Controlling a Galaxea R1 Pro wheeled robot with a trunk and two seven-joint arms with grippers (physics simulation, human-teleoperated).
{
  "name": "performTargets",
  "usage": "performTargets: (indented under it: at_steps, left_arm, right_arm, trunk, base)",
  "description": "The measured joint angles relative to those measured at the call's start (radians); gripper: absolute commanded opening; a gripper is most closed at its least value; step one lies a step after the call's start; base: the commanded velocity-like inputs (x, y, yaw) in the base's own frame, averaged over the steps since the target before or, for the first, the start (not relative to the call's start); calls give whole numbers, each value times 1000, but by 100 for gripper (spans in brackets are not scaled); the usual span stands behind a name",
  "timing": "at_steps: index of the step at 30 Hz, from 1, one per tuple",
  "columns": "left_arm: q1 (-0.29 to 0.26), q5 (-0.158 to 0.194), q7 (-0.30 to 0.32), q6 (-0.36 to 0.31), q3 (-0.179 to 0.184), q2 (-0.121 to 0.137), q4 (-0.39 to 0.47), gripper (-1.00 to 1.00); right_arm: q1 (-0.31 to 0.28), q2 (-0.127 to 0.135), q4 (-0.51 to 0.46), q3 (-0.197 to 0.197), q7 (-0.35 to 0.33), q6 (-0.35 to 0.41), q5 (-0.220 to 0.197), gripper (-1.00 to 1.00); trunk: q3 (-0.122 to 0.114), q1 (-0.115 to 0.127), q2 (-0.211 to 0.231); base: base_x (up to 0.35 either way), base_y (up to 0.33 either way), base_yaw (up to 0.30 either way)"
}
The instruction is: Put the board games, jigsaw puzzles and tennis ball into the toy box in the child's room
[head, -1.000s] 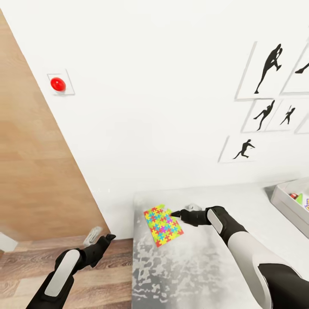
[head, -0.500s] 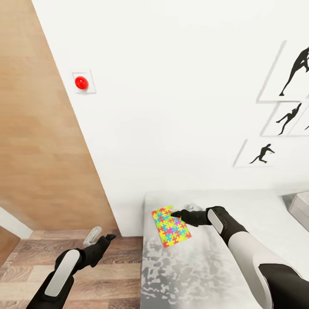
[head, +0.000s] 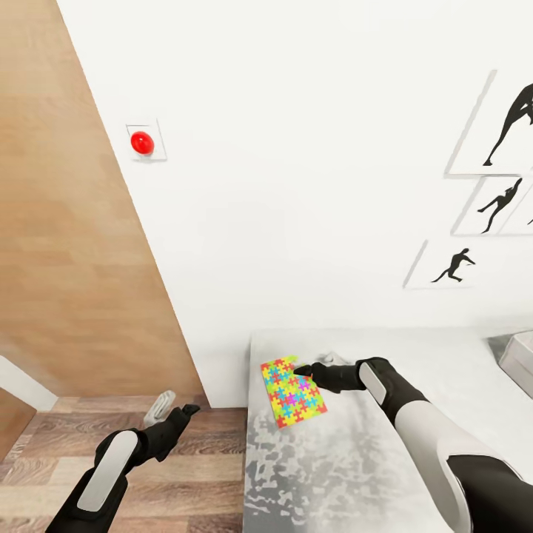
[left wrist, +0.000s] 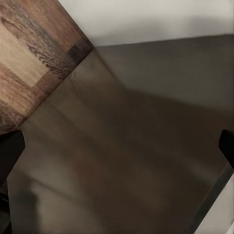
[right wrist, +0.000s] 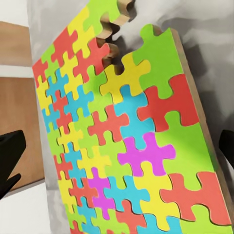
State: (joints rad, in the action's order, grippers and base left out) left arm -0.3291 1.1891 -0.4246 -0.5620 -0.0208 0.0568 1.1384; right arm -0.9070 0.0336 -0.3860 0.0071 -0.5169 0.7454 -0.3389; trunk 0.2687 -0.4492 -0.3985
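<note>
From the head camera I have the right gripper (head: 303, 369) stretched out over the far-left corner of the table (head: 444, 355), its dark tip right at the edge of the jigsaw puzzle (head: 293, 391), at about two o'clock from the puzzle's middle. The puzzle lies flat on the pale grey top, turned at a slant, close to the table's left edge. Through the right wrist camera the puzzle (right wrist: 126, 141) takes up most of what I see: interlocking yellow, green, red, blue and pink pieces, with a notch of missing pieces along one edge. The two dark fingertips (right wrist: 10, 158) sit far out at opposite edges of that picture, so the jaws stand wide apart with nothing between them. My left gripper (head: 172, 411) hangs low at about seven o'clock in the head view, over the wood-plank floor (head: 44, 459) beside the table; one pale finger and one dark finger show with a gap between them, and in the left wrist camera the dark tips (left wrist: 9, 156) sit at the far edges, so I read it as spread and empty. At three o'clock a corner of the toy box (head: 518, 363) shows on the table. On the white wall I see a red button (head: 142, 143) at eleven o'clock and black silhouette pictures (head: 503, 141) at two o'clock.
</note>
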Motion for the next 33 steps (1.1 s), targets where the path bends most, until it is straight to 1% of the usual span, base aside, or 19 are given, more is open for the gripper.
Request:
performTargets:
  at_steps: [3, 6, 8, 24, 33]
  left_arm:
    - [0, 0, 0, 0, 0, 0, 0, 100]
    - [0, 0, 0, 0, 0, 0, 0, 100]
    - [0, 0, 0, 0, 0, 0, 0, 100]
    - [0, 0, 0, 0, 0, 0, 0, 100]
    - [0, -1, 0, 0, 0, 2, 0, 100]
  right_arm:
    - [0, 1, 2, 0, -2, 1, -3, 100]
    - [0, 2, 0, 3, -4, -1, 17, 100]
    - [0, 3, 1, 3, -6, 0, 17, 100]
    - [0, 3, 18, 1, -13, -1, 17, 100]
    - [0, 5, 18, 0, -13, 0, 17, 100]
  trunk:
    - [0, 0, 0]
    - [0, 1, 0]
    - [-1, 1, 0]
    - [-5, 2, 0]
    - [-5, 2, 0]
  base:
    - [0, 0, 35]
    - [0, 0, 129]
    - [0, 0, 184]
    - [0, 0, 245]
    - [0, 0, 81]
